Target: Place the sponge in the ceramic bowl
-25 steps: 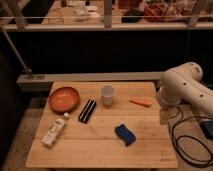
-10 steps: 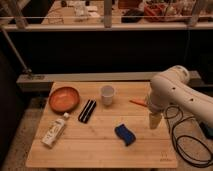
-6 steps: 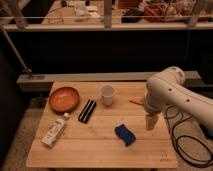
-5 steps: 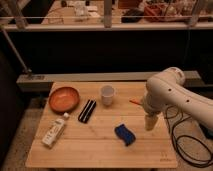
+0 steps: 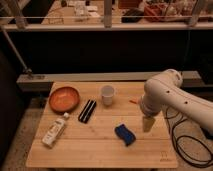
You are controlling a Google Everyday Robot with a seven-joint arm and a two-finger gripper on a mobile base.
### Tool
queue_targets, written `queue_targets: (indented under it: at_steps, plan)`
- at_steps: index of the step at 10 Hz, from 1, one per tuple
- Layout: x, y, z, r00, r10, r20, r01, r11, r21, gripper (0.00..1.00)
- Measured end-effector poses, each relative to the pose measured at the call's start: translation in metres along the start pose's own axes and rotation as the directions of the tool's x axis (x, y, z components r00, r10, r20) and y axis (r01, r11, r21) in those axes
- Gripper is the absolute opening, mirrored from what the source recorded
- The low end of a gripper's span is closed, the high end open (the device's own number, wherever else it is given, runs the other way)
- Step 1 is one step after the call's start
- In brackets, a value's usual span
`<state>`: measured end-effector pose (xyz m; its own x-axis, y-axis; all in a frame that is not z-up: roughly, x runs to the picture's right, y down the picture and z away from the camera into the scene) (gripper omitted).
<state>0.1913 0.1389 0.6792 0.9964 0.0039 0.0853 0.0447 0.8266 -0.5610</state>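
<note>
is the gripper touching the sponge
Apart. The camera view shows the gripper hanging just right of the sponge, with a strip of bare table visible between them.

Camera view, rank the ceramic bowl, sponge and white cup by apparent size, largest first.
1. ceramic bowl
2. sponge and white cup: too alike to rank; the sponge sits nearer.
The gripper hangs beside the sponge.

one wooden table (image 5: pixel 90 150) bore one sponge (image 5: pixel 125 134), one ceramic bowl (image 5: pixel 63 99), one white cup (image 5: pixel 107 94), one flat black object (image 5: pixel 87 110), one white bottle (image 5: pixel 55 131) and one small orange item (image 5: pixel 134 101). one gripper (image 5: pixel 148 123) hung spread wide just beside the sponge.
</note>
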Motion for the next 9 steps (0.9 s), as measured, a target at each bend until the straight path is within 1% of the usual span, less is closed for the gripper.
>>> queue_targets:
  at_steps: [4, 9]
  plan:
    - [-0.011, 0.003, 0.006, 1.000, -0.002, 0.027, 0.002, 1.000, -0.002, 0.80]
    - [-0.024, 0.008, 0.018, 0.999, -0.016, 0.046, 0.016, 1.000, -0.013, 0.80]
